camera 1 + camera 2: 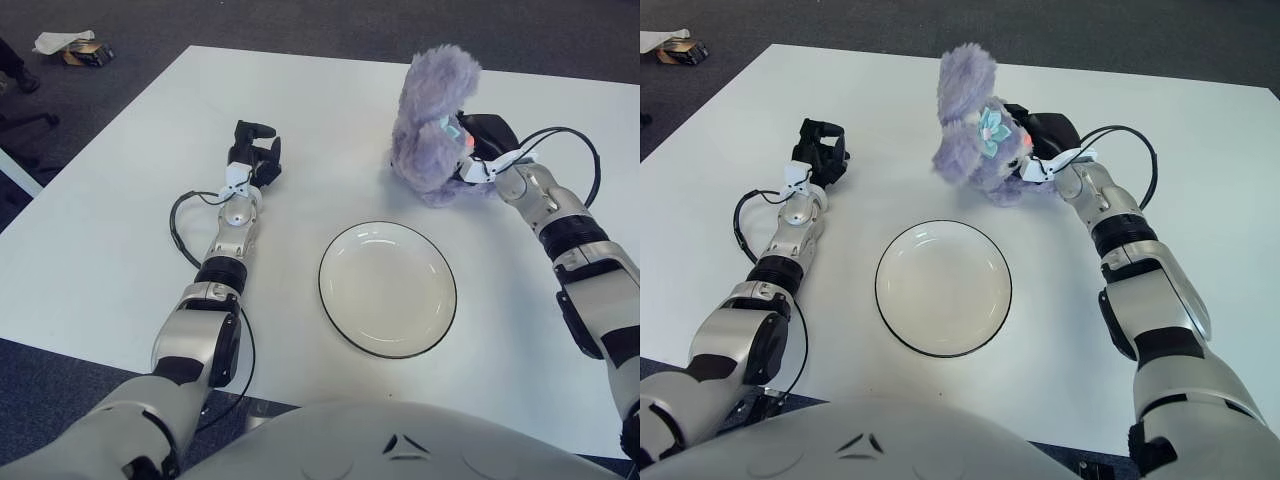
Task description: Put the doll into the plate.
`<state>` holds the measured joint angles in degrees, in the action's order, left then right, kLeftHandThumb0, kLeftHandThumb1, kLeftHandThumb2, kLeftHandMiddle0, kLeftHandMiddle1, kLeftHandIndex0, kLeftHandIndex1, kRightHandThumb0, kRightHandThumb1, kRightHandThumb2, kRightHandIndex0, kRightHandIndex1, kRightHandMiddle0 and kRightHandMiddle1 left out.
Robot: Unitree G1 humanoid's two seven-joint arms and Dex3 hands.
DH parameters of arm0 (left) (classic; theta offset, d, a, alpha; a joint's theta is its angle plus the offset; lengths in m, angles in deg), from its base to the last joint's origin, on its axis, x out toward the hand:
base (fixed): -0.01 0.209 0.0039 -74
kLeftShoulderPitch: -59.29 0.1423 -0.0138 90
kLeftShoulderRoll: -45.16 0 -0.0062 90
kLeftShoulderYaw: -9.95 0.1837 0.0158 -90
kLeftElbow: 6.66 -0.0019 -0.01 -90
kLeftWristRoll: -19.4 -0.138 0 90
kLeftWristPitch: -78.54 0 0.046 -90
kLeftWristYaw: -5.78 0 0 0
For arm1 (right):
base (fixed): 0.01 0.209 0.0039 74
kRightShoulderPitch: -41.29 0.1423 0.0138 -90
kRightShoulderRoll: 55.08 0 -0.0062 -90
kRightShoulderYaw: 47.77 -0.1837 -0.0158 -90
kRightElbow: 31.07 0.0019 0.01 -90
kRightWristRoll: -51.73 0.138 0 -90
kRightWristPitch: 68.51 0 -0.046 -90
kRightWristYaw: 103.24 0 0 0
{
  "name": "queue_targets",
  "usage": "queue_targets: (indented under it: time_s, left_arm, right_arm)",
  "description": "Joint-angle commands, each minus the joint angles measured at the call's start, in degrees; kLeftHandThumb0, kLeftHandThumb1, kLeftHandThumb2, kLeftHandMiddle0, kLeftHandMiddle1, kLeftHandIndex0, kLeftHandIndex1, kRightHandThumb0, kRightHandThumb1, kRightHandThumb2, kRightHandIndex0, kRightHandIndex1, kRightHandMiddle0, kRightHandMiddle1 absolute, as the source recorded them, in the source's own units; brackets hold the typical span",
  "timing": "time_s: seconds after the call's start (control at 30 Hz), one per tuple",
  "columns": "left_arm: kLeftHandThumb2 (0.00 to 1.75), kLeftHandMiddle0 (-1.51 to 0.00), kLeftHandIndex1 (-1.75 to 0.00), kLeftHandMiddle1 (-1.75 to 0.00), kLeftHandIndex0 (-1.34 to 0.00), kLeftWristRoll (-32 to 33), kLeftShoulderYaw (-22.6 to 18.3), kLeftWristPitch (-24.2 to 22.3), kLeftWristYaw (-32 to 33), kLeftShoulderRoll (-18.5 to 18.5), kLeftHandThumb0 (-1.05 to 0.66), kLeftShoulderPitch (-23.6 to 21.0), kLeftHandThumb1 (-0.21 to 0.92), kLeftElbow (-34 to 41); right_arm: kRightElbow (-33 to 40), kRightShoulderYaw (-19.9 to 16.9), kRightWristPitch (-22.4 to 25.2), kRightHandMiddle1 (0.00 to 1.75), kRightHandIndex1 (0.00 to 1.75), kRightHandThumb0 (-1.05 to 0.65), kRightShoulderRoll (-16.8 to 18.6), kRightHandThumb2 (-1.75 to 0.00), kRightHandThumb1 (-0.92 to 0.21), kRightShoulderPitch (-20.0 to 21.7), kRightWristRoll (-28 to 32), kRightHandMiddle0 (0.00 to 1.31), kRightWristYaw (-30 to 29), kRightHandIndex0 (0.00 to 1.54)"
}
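Plate (388, 289): white, dark rim, nearest me on the white table (120, 250), nothing in it.

Left hand (255, 160): beyond and left of the plate, well apart from it, fingers curled, holding nothing. I cannot tell whether it touches the table.

Doll (975, 130): purple plush rabbit, beyond the plate and just clear of its far rim, base on the table. Long axis runs roughly upright, ears at the top and leaning toward my left. A pale teal bow sits on the side facing me, with a small orange-red spot beside it. No readable writing or label on anything.

Right hand (483, 140): against the doll's right side, fingers closed on the plush.

Far left, on the floor: a small dark box (85, 52).
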<state>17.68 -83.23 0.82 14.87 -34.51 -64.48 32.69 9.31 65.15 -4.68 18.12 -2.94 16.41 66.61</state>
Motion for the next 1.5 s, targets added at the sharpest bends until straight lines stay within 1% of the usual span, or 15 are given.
queue_targets:
  time_s: [0.0, 0.07, 0.2, 0.27, 0.3, 0.43, 0.47, 0.5, 0.6, 0.77, 0.97, 1.2, 1.37, 1.47]
  left_arm:
    - [0.52, -0.31, -1.75, -1.75, -0.19, -1.14, 1.05, -1.64, -1.08, 0.39, -0.35, 3.37, 0.92, -2.02]
    - [0.52, -0.3, -1.75, -1.75, -0.19, -1.87, 1.72, -1.75, -1.45, 0.17, -0.35, 3.39, 0.92, -1.91]
    - [0.52, -0.31, -1.75, -1.75, -0.2, -3.33, 3.09, -1.34, -1.96, -0.29, -0.35, 3.28, 0.92, -2.31]
    - [0.52, -0.32, -1.75, -1.75, -0.2, -4.59, 4.28, -0.36, -2.02, -0.64, -0.35, 3.18, 0.92, -2.97]
    - [0.53, -0.33, -1.75, -1.75, -0.2, -5.35, 4.97, 0.26, -1.86, -0.73, -0.35, 3.13, 0.91, -3.24]
    - [0.61, -0.38, -1.75, -1.75, -0.23, -6.97, 6.41, 1.74, -1.15, -0.7, -0.36, 3.12, 0.85, -3.37]
    - [0.66, -0.4, -1.75, -1.72, -0.22, -7.26, 6.65, 2.04, -1.0, -0.68, -0.29, 3.13, 0.82, -3.31]
    - [0.74, -0.42, -1.75, -1.68, -0.2, -7.78, 7.08, 2.72, -1.05, -0.79, -0.19, 3.12, 0.75, -3.33]
    - [0.88, -0.44, -1.75, -1.66, -0.18, -8.54, 7.82, 4.37, -1.33, -0.91, -0.07, 2.83, 0.66, -3.9]
    - [0.96, -0.45, -1.75, -1.68, -0.17, -9.04, 8.18, 6.0, -1.71, -0.93, -0.02, 2.11, 0.61, -5.54]
    - [0.98, -0.44, -1.75, -1.71, -0.16, -9.87, 9.03, 7.63, -1.3, -0.7, -0.01, 1.31, 0.61, -6.86]
    - [0.93, -0.42, -1.75, -1.7, -0.14, -10.79, 9.94, 7.93, -1.06, -0.72, -0.01, 0.77, 0.64, -7.66]
    - [0.89, -0.43, -1.75, -1.63, -0.17, -11.62, 10.44, 7.57, -0.84, -0.7, -0.01, 0.55, 0.65, -7.97]
    - [0.87, -0.44, -1.75, -1.59, -0.19, -12.06, 10.74, 7.29, -0.21, -0.5, -0.01, 0.37, 0.65, -8.2]
  right_arm:
    - [2.91, -1.49, -0.31, 1.75, 1.69, 0.0, -1.62, -1.64, -0.02, -0.62, 1.01, 0.62, 2.8, 0.84]
    - [4.64, -2.08, -0.36, 1.75, 1.68, 0.0, -2.21, -1.67, 0.01, -0.64, 1.95, 0.64, 5.75, 0.86]
    - [10.85, -4.03, 1.08, 1.75, 1.66, 0.0, -3.68, -1.71, 0.06, -1.04, 4.73, 0.67, 13.36, 0.91]
    - [13.47, -5.29, 2.53, 1.75, 1.66, 0.0, -4.06, -1.73, 0.07, -1.68, 7.5, 0.68, 18.51, 0.92]
    - [15.35, -6.1, 3.99, 1.75, 1.66, 0.0, -4.18, -1.73, 0.07, -2.25, 9.21, 0.68, 21.38, 0.92]
    - [21.5, -8.36, 8.55, 1.75, 1.66, 0.0, -4.52, -1.74, 0.08, -4.15, 12.69, 0.69, 28.16, 0.94]
    - [22.79, -8.76, 9.49, 1.75, 1.65, 0.0, -4.61, -1.74, 0.08, -4.52, 13.23, 0.69, 29.33, 0.94]
    - [24.44, -9.3, 10.91, 1.75, 1.65, 0.0, -4.66, -1.74, 0.09, -4.92, 14.19, 0.69, 31.04, 0.94]
    - [27.95, -10.49, 14.02, 1.75, 1.65, 0.0, -4.69, -1.74, 0.09, -5.65, 15.85, 0.68, 34.53, 0.94]
    - [31.77, -11.61, 16.95, 1.75, 1.64, 0.0, -4.64, -1.74, 0.09, -5.66, 16.38, 0.68, 37.7, 0.95]
    - [33.29, -12.59, 18.45, 1.75, 1.64, 0.0, -4.47, -1.74, 0.09, -5.26, 17.26, 0.69, 39.47, 0.96]
    - [32.69, -13.38, 17.51, 1.75, 1.64, 0.0, -4.32, -1.74, 0.09, -4.76, 17.92, 0.68, 40.33, 0.95]
    - [32.2, -13.43, 15.95, 1.75, 1.64, 0.0, -4.56, -1.75, 0.09, -4.24, 17.31, 0.69, 40.0, 0.95]
    - [33.21, -13.63, 16.91, 1.75, 1.64, 0.0, -4.75, -1.75, 0.09, -4.16, 17.49, 0.69, 40.92, 0.95]
